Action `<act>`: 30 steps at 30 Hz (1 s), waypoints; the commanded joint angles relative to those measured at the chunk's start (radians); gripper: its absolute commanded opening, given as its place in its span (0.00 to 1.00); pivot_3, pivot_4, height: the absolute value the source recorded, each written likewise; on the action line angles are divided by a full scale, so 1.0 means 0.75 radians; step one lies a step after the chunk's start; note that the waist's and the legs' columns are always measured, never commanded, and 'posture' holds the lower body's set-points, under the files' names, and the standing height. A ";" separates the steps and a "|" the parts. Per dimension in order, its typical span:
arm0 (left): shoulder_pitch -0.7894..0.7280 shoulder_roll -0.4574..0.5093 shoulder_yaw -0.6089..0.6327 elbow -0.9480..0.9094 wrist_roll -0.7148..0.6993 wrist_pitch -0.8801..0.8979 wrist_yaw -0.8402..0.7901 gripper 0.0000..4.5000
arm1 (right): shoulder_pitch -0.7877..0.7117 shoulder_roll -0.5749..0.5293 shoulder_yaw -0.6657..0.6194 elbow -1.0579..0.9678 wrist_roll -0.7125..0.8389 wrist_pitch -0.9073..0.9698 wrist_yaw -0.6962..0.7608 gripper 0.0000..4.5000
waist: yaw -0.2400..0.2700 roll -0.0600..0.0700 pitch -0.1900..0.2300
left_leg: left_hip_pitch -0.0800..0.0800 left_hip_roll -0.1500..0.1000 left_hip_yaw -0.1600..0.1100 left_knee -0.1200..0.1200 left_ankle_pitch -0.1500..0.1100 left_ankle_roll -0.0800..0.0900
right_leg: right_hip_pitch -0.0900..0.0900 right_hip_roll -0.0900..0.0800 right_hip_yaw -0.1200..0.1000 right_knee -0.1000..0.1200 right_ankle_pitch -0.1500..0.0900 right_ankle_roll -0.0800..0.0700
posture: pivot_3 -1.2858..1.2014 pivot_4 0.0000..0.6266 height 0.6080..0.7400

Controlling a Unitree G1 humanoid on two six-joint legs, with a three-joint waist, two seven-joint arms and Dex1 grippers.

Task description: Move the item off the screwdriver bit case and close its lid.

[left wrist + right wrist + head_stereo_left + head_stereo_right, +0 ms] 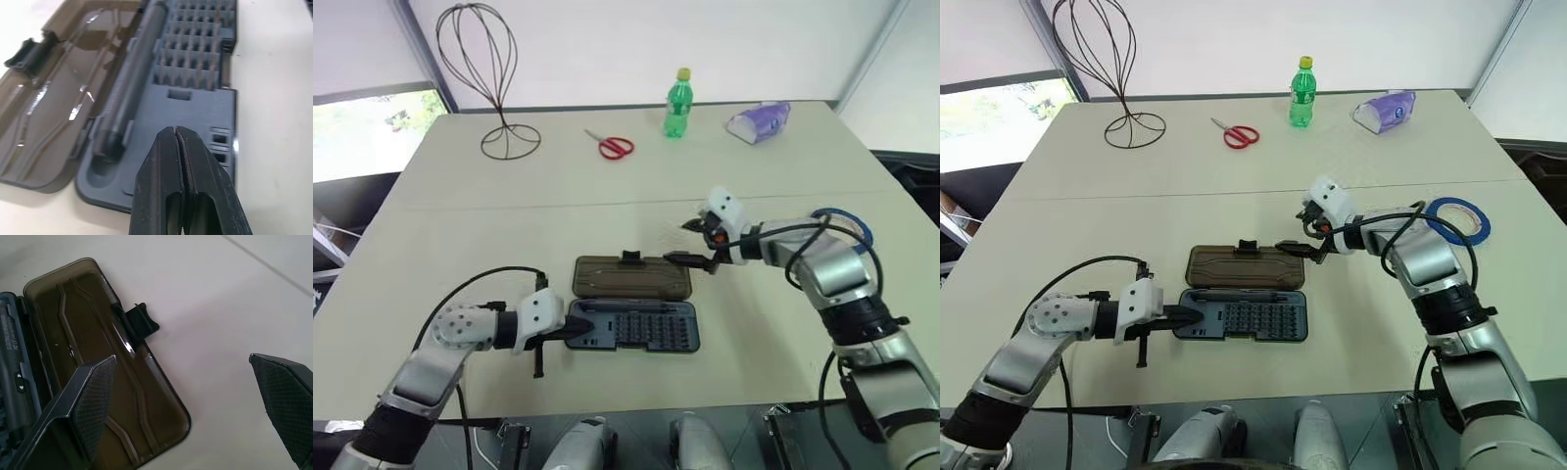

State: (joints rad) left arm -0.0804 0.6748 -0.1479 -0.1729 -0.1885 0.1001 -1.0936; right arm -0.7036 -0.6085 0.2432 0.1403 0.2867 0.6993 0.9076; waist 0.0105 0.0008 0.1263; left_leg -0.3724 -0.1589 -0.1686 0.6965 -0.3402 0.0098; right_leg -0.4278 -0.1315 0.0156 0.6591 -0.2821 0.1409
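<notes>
The tape [1458, 219] already lies on the worktop [460, 225] well right of the case [634, 326], so closing is what's left for me. The lid [631, 278] lies flat, hinged back behind the base. My right gripper [699, 245] hovers wide open and empty at the lid's right end; my left gripper [570, 333] is pinched closed, empty, at the base's left end. I'd pin the base with the left, hook the lid's far edge near the latch [630, 258], and swing it over evenly.
</notes>
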 commanded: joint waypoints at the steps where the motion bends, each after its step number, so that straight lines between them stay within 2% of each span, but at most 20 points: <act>1: 0.053 0.003 -0.050 0.120 0.065 0.023 0.035 0.01 | -0.072 0.037 0.023 0.098 -0.054 -0.044 0.021 1.00 | 0.000 0.000 0.000 | 0.000 0.000 0.000 0.000 0.000 0.000 | 0.000 0.000 0.000 0.000 0.000 0.000 | 0.52 0.24 1.00; 7: 0.086 -0.006 -0.042 0.091 0.060 0.030 0.091 0.01 | -0.111 0.109 0.108 0.319 -0.179 -0.161 0.058 1.00 | -0.002 0.003 -0.002 | 0.001 0.000 0.000 -0.001 0.000 0.000 | 0.000 0.000 0.000 0.000 0.000 0.000 | 0.52 0.24 1.00; 8: 0.093 -0.006 -0.037 0.083 0.056 0.035 0.102 0.00 | -0.123 0.127 0.128 0.380 -0.215 -0.203 0.055 0.88 | -0.007 0.004 -0.003 | 0.001 0.000 0.000 -0.001 0.000 0.000 | 0.000 0.000 0.000 0.000 0.000 0.000 | 0.52 0.24 1.00; 10: 0.101 -0.005 -0.031 0.071 0.049 0.042 0.118 0.00 | -0.138 0.148 0.151 0.461 -0.265 -0.269 0.062 0.72 | -0.010 0.004 -0.004 | 0.003 0.000 0.000 -0.001 0.000 0.000 | 0.002 0.000 0.000 0.000 0.000 0.000 | 0.52 0.24 1.00; 12: 0.106 -0.002 -0.023 0.063 0.042 0.050 0.133 0.00 | -0.149 0.164 0.167 0.520 -0.307 -0.328 0.071 0.49 | -0.013 0.003 -0.005 | 0.006 0.000 0.000 -0.002 0.000 0.000 | 0.004 0.001 0.000 0.000 0.000 0.000 | 0.52 0.24 1.00; 16: 0.117 0.009 -0.001 0.061 0.021 0.076 0.151 0.00 | -0.162 0.177 0.214 0.604 -0.382 -0.440 0.121 0.04 | -0.030 0.005 -0.009 | 0.032 0.003 0.001 -0.016 0.000 0.000 | 0.028 0.003 0.001 -0.014 0.000 0.000 | 0.52 0.24 1.00; 17: 0.119 0.012 0.001 0.059 0.017 0.081 0.152 0.00 | -0.165 0.178 0.222 0.620 -0.397 -0.463 0.134 0.00 | -0.031 0.004 -0.010 | 0.034 0.005 0.001 -0.018 0.000 0.000 | 0.030 0.005 0.001 -0.014 0.000 0.000 | 0.52 0.24 1.00; 20: 0.151 0.019 0.006 0.060 0.007 0.088 0.152 0.00 | -0.154 0.160 0.283 0.645 -0.494 -0.653 0.152 0.00 | -0.032 0.007 -0.014 | 0.044 0.012 0.001 -0.024 -0.001 -0.001 | 0.032 0.013 0.003 -0.017 0.000 -0.001 | 0.52 0.24 1.00; 24: 0.169 0.010 0.001 0.064 0.006 0.092 0.156 0.00 | -0.166 0.152 0.249 0.634 -0.584 -0.869 0.008 0.00 | -0.032 0.010 -0.017 | 0.045 0.015 0.002 -0.026 -0.001 -0.003 | 0.031 0.016 0.005 -0.017 0.000 -0.001 | 0.52 0.24 1.00; 26: 0.169 0.006 -0.001 0.070 0.008 0.090 0.159 0.00 | -0.163 0.141 0.209 0.574 -0.606 -0.893 -0.058 0.00 | -0.031 0.010 -0.017 | 0.044 0.015 0.003 -0.026 -0.001 -0.003 | 0.031 0.017 0.006 -0.017 0.000 -0.001 | 0.52 0.24 1.00; 30: 0.154 -0.006 -0.007 0.093 0.009 0.085 0.164 0.00 | -0.057 0.055 0.120 0.247 -0.665 -0.897 -0.160 0.00 | -0.022 0.013 -0.015 | 0.043 0.015 0.004 -0.026 -0.001 -0.004 | 0.029 0.017 0.008 -0.016 0.000 -0.001 | 0.52 0.24 1.00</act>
State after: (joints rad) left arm 0.0009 0.6629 -0.1146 -0.1691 -0.2186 0.1254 -0.9676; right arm -0.7334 -0.5357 0.4313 0.3952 -0.1746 0.0034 0.9049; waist -0.0062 0.0105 0.1149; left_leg -0.3402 -0.1478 -0.1660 0.6774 -0.3407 0.0068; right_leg -0.4070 -0.1185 0.0212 0.6468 -0.2825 0.1404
